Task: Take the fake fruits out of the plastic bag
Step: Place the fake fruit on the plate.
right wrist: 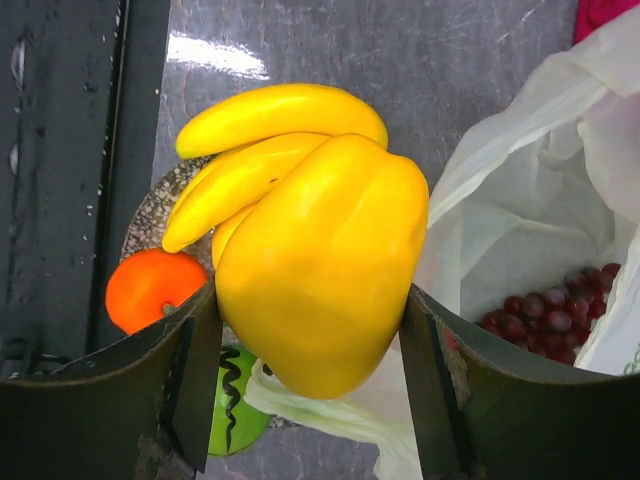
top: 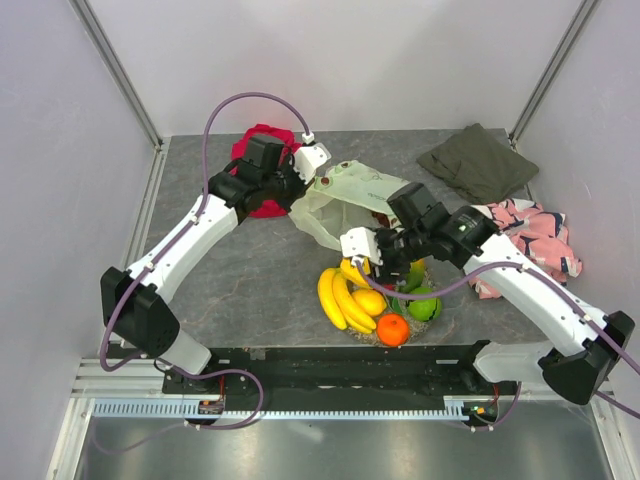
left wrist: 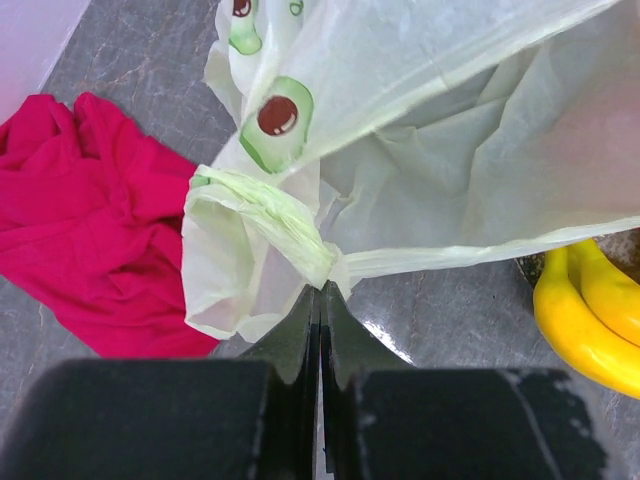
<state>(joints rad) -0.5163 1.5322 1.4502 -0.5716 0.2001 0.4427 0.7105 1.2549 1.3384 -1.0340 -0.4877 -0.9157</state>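
2 hands are busy here, and both have something in them. Your left hand (left wrist: 320, 292) is pinched fully closed on a bunched edge of the plastic bag (left wrist: 430, 130), on the side toward the red cloth (left wrist: 90, 230). The film is gathered into a tight fold right at the fingertips. Your right hand (right wrist: 310, 330) stands wide around a yellow mango (right wrist: 320, 250), with 1 finger pressed against each side of it, just beside the bag's open mouth.

The bag lies crumpled on the desk (top: 260, 290) between the 2 arms, its mouth turned toward the right hand. Inside it you can see the grapes (right wrist: 550, 305), a dark red-purple cluster low in the opening.

At least 5 fruits are already out, grouped on the round dish (right wrist: 150, 210) near the front edge. They include the banana bunch (top: 338, 298), the lemon (top: 370, 301) touching it, the orange (top: 393, 329) and the green melon (top: 424, 306).

An olive cloth (top: 478, 162) lies at the far right, and a pink patterned cloth (top: 530, 235) sits beside the right arm.
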